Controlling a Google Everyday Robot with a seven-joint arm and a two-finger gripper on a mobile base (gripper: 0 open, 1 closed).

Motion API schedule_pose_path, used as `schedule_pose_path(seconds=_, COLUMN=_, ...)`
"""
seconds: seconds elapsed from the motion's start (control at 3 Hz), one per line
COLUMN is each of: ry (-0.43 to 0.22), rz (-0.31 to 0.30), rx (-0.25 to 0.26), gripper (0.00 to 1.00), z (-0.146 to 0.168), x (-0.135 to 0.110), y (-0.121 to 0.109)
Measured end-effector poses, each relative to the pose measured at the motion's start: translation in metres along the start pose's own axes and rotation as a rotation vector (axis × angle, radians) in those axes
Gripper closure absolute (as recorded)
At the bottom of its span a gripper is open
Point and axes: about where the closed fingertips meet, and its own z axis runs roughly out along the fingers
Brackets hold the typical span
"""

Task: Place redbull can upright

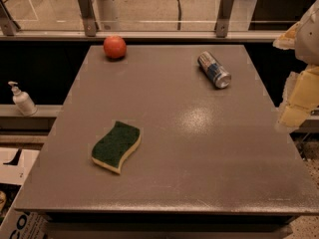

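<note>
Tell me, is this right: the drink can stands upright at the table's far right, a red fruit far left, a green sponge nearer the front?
Not quite. The camera view shows the redbull can lying on its side, not upright. The rest holds: red fruit far left, green sponge nearer the front. The gripper is beyond the right edge of the table, apart from the can.

One redbull can (214,69), one green sponge (116,146) and one red fruit (114,47) are counted on the desk (209,163); one soap bottle beside its left edge.
</note>
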Motion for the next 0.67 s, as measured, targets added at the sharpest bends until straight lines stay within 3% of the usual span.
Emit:
schedule_pose_path(seconds=0.33, ry=0.000, rz=0.000, rx=0.000, gripper=0.00, z=0.000, x=0.000, y=0.000)
schedule_pose_path(seconds=0.67, ry=0.006, rz=-0.053, rx=0.019, gripper=0.00, z=0.004, x=-0.008, y=-0.011)
